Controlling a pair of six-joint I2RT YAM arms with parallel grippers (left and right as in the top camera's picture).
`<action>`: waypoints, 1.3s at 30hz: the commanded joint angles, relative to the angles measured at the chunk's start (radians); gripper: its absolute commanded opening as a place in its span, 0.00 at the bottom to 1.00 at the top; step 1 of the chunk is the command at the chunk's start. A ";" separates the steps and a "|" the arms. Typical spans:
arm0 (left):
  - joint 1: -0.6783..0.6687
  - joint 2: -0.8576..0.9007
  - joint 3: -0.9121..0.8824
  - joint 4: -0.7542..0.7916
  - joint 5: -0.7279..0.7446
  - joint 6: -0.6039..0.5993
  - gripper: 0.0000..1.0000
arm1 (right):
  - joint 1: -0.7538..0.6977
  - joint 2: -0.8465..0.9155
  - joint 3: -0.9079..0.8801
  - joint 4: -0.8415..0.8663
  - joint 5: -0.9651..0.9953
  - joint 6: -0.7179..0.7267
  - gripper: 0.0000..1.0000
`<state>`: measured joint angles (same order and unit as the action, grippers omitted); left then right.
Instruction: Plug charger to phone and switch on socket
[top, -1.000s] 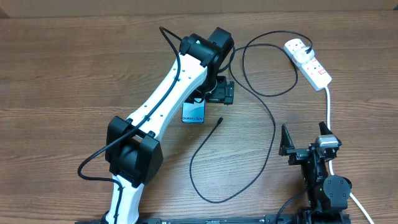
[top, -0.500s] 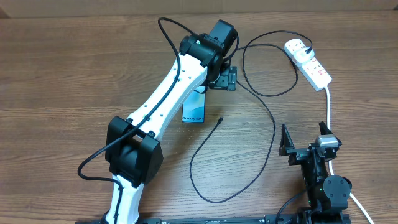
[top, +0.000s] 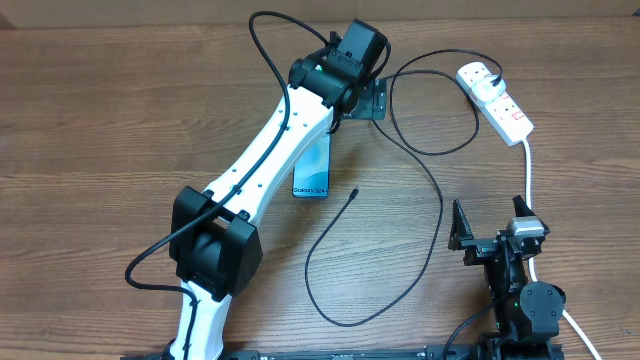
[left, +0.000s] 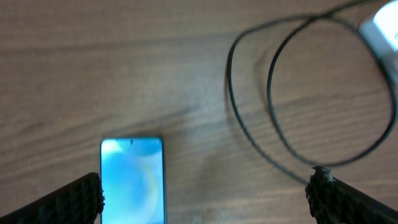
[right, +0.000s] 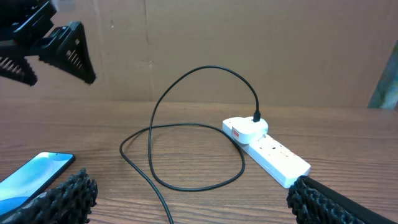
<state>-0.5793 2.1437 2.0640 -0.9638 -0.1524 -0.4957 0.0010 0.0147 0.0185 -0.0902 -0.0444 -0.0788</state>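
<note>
The phone (top: 313, 172) lies flat on the table, light blue screen up, partly under my left arm; it also shows in the left wrist view (left: 132, 180) and the right wrist view (right: 31, 174). The black charger cable (top: 436, 205) loops across the table; its connector tip (top: 355, 193) lies just right of the phone, and its plug (top: 493, 78) sits in the white socket strip (top: 497, 100). My left gripper (top: 368, 100) is open and empty, raised beyond the phone's far end. My right gripper (top: 490, 228) is open and empty near the front edge.
The socket's thick white cord (top: 530, 180) runs down past my right arm. A cardboard wall (right: 205, 43) stands behind the table.
My left gripper has moved away from the phone toward the far side and right, uncovering more of the phone. The right arm has not moved.
</note>
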 joint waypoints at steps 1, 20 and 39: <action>-0.002 0.011 0.019 0.035 -0.055 -0.006 1.00 | 0.004 -0.012 -0.010 0.006 0.006 -0.004 1.00; 0.020 0.139 0.017 0.087 -0.143 -0.022 1.00 | 0.004 -0.012 -0.010 0.006 0.006 -0.005 1.00; 0.124 0.175 0.017 -0.223 0.184 -0.051 1.00 | 0.004 -0.012 -0.010 0.006 0.006 -0.004 1.00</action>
<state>-0.4419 2.3005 2.0640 -1.1595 -0.0216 -0.5987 0.0006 0.0147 0.0185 -0.0895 -0.0444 -0.0788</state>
